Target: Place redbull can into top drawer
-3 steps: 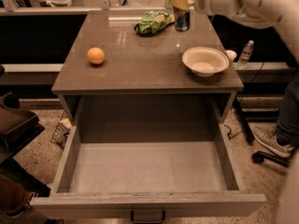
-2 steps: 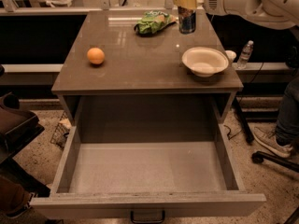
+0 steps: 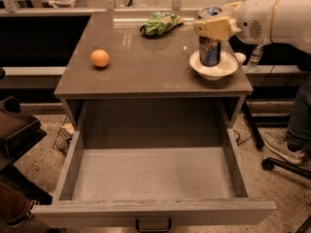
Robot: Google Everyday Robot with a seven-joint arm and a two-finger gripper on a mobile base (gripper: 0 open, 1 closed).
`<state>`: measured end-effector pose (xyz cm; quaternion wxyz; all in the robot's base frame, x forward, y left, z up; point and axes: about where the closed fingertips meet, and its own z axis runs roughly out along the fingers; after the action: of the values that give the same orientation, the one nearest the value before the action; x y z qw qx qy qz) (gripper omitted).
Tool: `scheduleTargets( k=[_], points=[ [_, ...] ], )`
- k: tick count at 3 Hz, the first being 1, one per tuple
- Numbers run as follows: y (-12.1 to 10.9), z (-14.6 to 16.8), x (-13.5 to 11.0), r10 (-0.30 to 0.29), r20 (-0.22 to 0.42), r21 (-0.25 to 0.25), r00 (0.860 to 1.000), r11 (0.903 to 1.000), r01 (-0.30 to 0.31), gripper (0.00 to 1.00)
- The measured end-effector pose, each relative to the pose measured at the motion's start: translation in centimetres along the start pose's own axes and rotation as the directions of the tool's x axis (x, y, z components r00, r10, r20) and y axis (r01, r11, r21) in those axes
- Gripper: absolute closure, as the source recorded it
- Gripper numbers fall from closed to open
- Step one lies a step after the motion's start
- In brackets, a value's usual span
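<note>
My gripper (image 3: pixel 212 27) is shut on the redbull can (image 3: pixel 210 49), a slim blue-and-silver can, and holds it upright in the air in front of the white bowl at the right of the cabinet top. The arm comes in from the right. The top drawer (image 3: pixel 150 212) is pulled wide open below, a deep grey box with a dark handle (image 3: pixel 153 225) on its front panel. Its inside holds nothing.
On the grey-brown cabinet top (image 3: pixel 141 69) lie an orange (image 3: pixel 100 58) at the left, a green bag (image 3: pixel 160 23) at the back and a white bowl (image 3: pixel 228 68) at the right. A clear water bottle (image 3: pixel 254 57) stands beyond the right edge. A person's leg and shoe (image 3: pixel 286 144) are at the right.
My gripper has lifted the can from the back of the cabinet top and carried it forward and right, over the white bowl. The camera view has not shifted.
</note>
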<state>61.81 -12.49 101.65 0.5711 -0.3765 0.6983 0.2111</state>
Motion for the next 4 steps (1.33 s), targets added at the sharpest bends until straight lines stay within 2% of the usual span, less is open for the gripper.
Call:
scheduleTargets(
  k=[1,2,3,4],
  points=[
    [3.5,-2.6,1.0,-0.016,0.061,-0.144,0.998,0.9893,0.025,1.0],
    [5.3,-3.1,1.2,-0.048,0.08,-0.214,0.996,0.9748,0.064,1.0],
    [5.2,-3.0,1.2,-0.046,0.079,-0.21,0.996,0.9757,0.062,1.0],
    [5.6,-2.0,2.6,-0.032,0.065,-0.22,0.997,0.9744,0.046,1.0]
  ],
)
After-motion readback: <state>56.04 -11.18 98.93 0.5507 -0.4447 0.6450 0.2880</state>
